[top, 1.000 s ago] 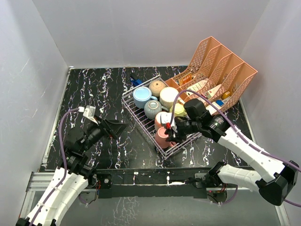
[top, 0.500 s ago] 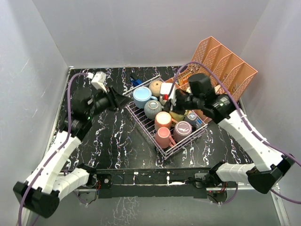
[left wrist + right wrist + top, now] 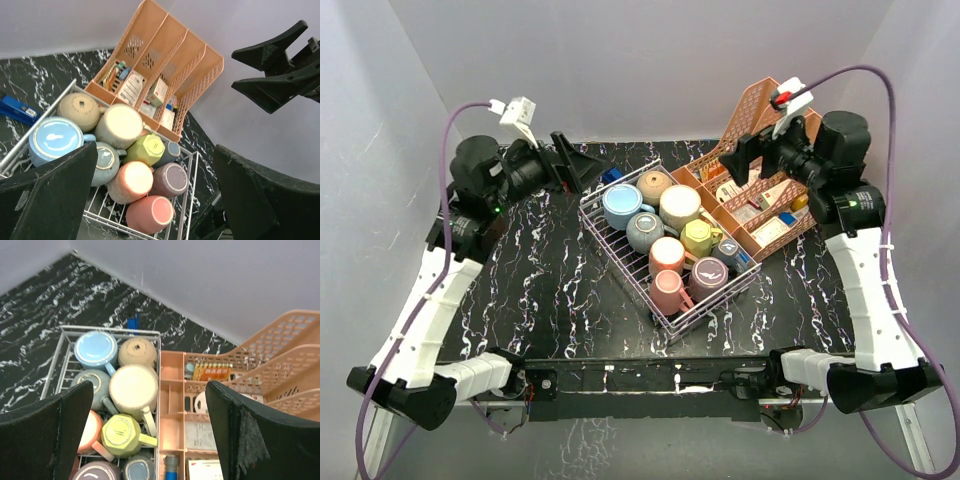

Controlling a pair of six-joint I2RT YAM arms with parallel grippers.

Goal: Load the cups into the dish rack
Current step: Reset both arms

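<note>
The dish rack (image 3: 620,265) stands mid-table with several cups upside down inside: light blue (image 3: 622,207), tan (image 3: 654,186), cream (image 3: 680,207), grey-blue (image 3: 645,232), yellow (image 3: 698,237), mauve (image 3: 708,278) and pink (image 3: 668,292). My left gripper (image 3: 575,165) hangs high over the rack's far left, open and empty. My right gripper (image 3: 745,155) hangs high on the far right, also open and empty. The left wrist view looks down on the rack (image 3: 192,175) between the open left gripper (image 3: 156,147). The right wrist view shows the yellow cup (image 3: 120,435) below the open right gripper (image 3: 150,385).
A salmon-pink lattice organiser (image 3: 770,170) holding small items stands against the rack's far right side. A blue stapler-like object (image 3: 608,175) lies behind the rack's far corner. White walls close in the table on three sides.
Both arms have risen from low positions to high ones on either side of the rack. The right gripper left the rack's near corner. The right gripper was partly closed; both now stand wide open.
</note>
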